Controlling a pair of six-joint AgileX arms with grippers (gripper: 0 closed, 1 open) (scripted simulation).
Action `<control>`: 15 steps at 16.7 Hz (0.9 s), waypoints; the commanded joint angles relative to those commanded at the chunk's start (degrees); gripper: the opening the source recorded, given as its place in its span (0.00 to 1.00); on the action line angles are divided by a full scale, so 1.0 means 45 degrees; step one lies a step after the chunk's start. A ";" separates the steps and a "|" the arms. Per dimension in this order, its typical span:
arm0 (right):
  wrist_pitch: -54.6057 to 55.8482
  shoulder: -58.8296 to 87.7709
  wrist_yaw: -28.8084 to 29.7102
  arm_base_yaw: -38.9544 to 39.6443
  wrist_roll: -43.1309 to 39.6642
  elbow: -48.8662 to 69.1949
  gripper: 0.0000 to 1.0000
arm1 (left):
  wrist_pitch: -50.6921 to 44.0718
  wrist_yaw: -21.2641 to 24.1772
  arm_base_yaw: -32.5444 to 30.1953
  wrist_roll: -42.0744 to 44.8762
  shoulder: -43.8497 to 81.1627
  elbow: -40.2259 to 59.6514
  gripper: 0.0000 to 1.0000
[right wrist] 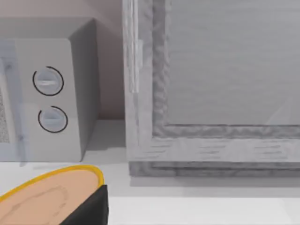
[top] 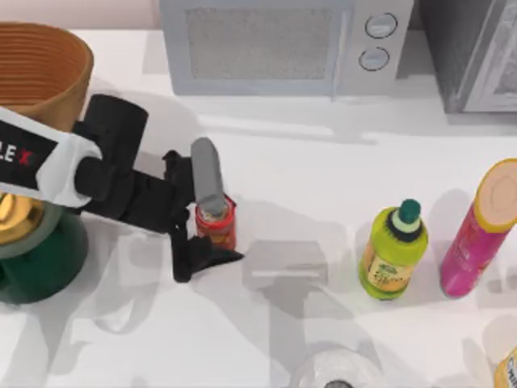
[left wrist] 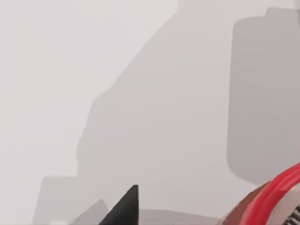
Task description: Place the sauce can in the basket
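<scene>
Your left gripper [top: 212, 222] had its jaws open around the sauce can [top: 216, 223], which stood upright on the white desk [top: 323, 170] left of centre. The wicker basket [top: 40, 69] sat well apart at the far left corner.
</scene>
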 joint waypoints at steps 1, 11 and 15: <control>0.0000 0.0000 0.0000 0.0000 0.0000 0.0000 1.00 | 0.0000 0.0000 0.0000 0.0000 0.0000 0.0000 0.55; 0.0000 0.0000 0.0000 0.0000 0.0000 0.0000 1.00 | 0.0000 0.0000 0.0000 0.0000 0.0000 0.0000 0.00; 0.0000 0.0000 0.0000 0.0000 0.0000 0.0000 1.00 | 0.0000 0.0000 0.0000 0.0000 0.0000 0.0000 0.00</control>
